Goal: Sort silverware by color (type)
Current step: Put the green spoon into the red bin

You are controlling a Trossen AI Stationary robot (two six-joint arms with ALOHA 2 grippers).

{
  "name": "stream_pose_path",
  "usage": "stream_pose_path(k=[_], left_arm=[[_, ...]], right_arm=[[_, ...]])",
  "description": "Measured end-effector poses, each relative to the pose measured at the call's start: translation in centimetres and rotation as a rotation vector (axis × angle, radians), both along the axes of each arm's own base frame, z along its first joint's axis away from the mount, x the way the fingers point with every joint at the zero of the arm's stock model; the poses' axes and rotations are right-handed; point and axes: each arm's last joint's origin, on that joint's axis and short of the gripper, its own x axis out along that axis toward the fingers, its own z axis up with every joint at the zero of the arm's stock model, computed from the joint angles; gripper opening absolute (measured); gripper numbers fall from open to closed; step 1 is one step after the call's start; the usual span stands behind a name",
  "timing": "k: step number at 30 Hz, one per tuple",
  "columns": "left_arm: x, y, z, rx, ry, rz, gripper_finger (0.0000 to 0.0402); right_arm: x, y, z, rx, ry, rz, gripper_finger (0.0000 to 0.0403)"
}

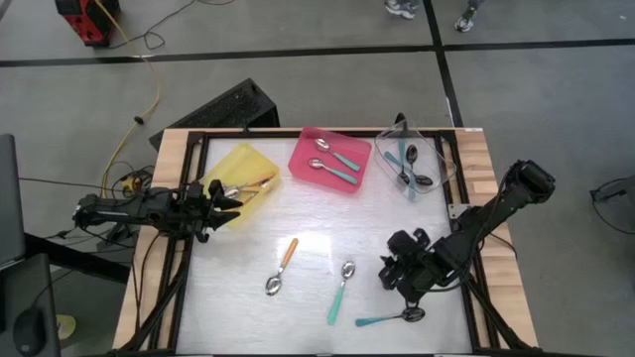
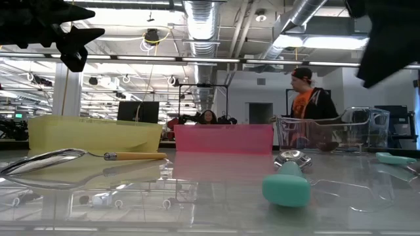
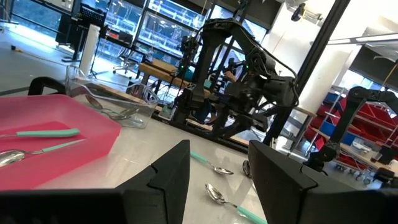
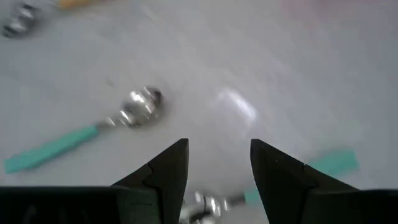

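Observation:
Four spoons lie flat on the white table: an orange-handled one with a silver bowl point(image 1: 281, 268), two teal-handled ones with silver bowls point(image 1: 341, 291) and a teal-handled one with a dark bowl point(image 1: 392, 317). My right gripper point(image 1: 395, 280) hovers open above one of the silver-bowled teal spoons, touching nothing. My left gripper point(image 1: 230, 198) is open and empty, raised over the near end of the yellow tray point(image 1: 241, 167), where orange-handled spoons point(image 1: 253, 184) lie. Two teal spoons rest in the pink tray point(image 1: 330, 159). Teal spoons with dark bowls lie in the clear tray point(image 1: 412, 164).
The three trays stand in a row along the table's far edge. Dark frame rails run along the table's left and right sides. Bare white surface lies between the loose spoons and the trays. A person point(image 2: 308, 98) stands in the room beyond the table.

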Motion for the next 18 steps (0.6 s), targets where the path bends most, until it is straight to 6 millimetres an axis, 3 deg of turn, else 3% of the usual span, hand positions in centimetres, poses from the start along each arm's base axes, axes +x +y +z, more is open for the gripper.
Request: stream_pose_path(k=[4, 11, 18], left_arm=[[0.0, 0.0, 0.0, 0.0, 0.0, 0.0, 0.0148], [0.0, 0.0, 0.0, 0.0, 0.0, 0.0, 0.0148], [0.0, 0.0, 0.0, -0.001, -0.001, 0.0, 0.0148]], right_arm=[[-0.7, -0.2, -0.4, 0.118, 0.104, -0.094, 0.0199], [-1.0, -0.3, -0.5, 0.214, 0.072, -0.296, 0.0196], [-1.0, -0.6, -2.9, 0.145, 0.178, -0.444, 0.0176]])
